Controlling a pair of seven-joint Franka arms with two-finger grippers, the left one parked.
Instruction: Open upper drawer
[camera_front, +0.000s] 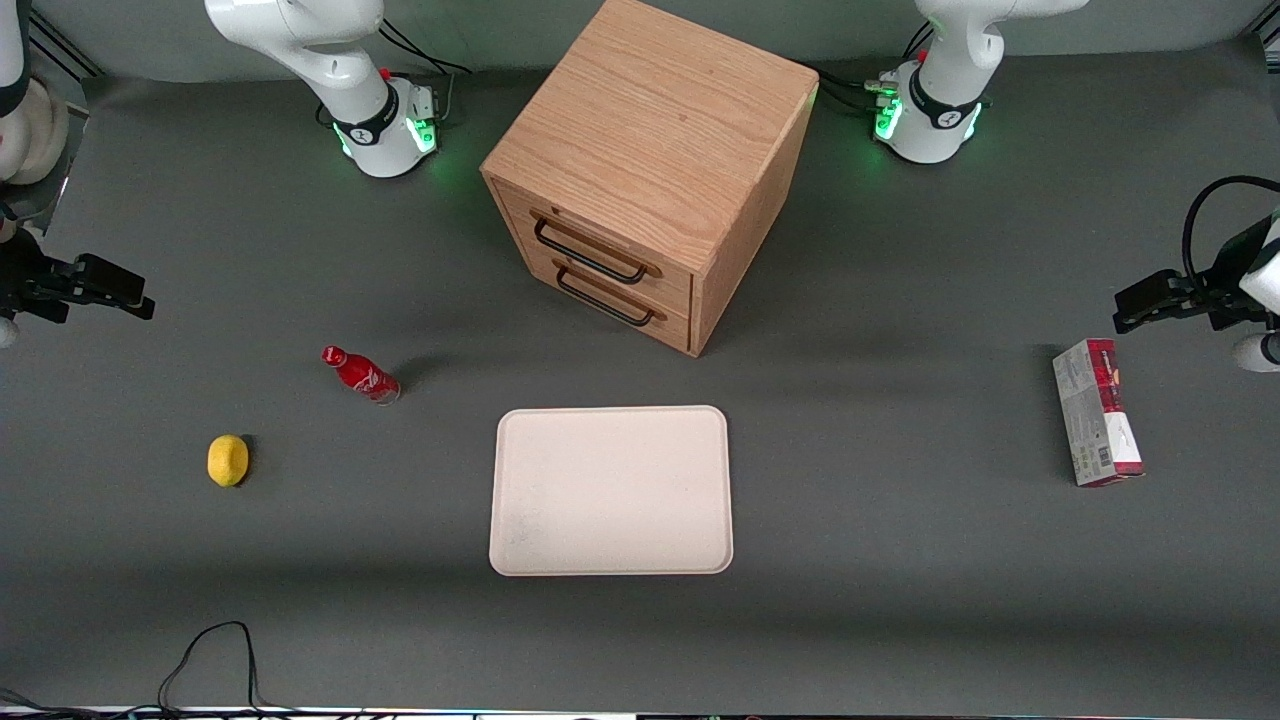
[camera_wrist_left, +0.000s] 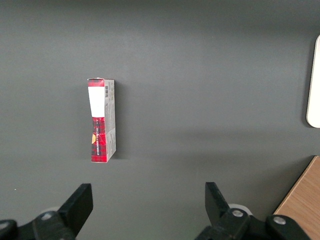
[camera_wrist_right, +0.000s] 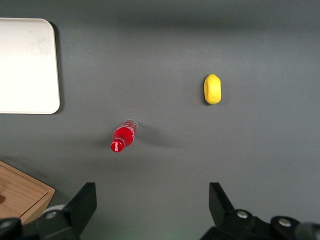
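The bench is covered in grey. The oak cabinet stands on it, farther from the front camera than the tray. The upper drawer is seen shut, flush with the cabinet front, its black bar handle just above the lower drawer's. The gripper is held high at the working arm's end of the bench, well apart from the drawer; its fingers are spread wide and nothing is held. Below it a red bottle and a lemon are seen. A box lies toward the parked arm's end.
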